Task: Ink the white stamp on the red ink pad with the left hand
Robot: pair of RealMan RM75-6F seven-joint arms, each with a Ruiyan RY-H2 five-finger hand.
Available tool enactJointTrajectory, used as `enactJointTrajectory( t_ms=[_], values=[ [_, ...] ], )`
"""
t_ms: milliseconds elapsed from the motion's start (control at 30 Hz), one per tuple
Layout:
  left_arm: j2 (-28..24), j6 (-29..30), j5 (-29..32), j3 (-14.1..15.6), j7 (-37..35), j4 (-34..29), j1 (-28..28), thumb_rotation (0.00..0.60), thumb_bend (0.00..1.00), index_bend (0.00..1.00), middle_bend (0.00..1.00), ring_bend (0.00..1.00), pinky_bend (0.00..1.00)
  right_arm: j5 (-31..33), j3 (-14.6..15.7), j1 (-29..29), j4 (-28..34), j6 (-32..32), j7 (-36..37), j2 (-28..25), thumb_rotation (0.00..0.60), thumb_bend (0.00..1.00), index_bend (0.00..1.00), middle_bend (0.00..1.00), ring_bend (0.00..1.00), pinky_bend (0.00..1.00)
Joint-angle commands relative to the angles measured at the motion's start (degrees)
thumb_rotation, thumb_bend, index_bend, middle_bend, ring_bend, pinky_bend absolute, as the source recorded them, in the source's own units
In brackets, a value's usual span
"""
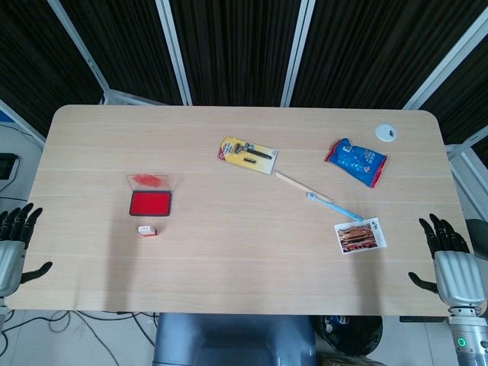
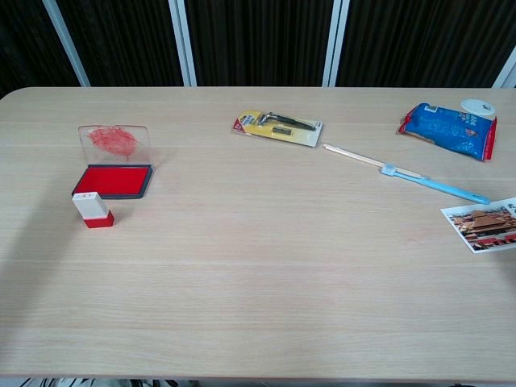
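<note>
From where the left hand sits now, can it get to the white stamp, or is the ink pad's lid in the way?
Probably yes. The left hand is open at the table's near-left edge, and the white stamp stands on the near side of the red ink pad. The raised lid is behind the pad, with only bare table between.

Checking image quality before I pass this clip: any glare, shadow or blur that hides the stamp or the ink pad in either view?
Head view: even light, a soft shadow band darkens the table's near edge; white stamp small but clear of it; red ink pad sharp. Chest view: both crisp; the pad's raised clear lid shows ink smears, not glare; a dim shadow falls at the left.
</note>
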State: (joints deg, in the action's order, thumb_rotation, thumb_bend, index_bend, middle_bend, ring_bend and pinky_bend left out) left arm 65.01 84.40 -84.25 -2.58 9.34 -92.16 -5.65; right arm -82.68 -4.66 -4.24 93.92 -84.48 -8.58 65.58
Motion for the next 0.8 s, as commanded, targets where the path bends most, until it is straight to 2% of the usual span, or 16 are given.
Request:
enactJointTrajectory(
  t_ms=[33,800],
  values=[
    [-0.11,0.24,-0.12,-0.03,-0.24,0.10,0.06,0.600,0.02,0.00,0.00,0.00,0.00,0.03,-0.01,-0.08,0.17,0.26,0.58,-0.07,0.600,0.00,0.00,0.00,0.00,0.18],
    [-0.65,-1.06,0.29,0.30,-0.63,-0.92,-0.20,0.600,0.02,0.00,0.00,0.00,0.00,1.03,0.37,-0.06,1.17,1.46,0.03,-0.86,0.600,0.01,0.00,0.00,0.00,0.18]
  ],
)
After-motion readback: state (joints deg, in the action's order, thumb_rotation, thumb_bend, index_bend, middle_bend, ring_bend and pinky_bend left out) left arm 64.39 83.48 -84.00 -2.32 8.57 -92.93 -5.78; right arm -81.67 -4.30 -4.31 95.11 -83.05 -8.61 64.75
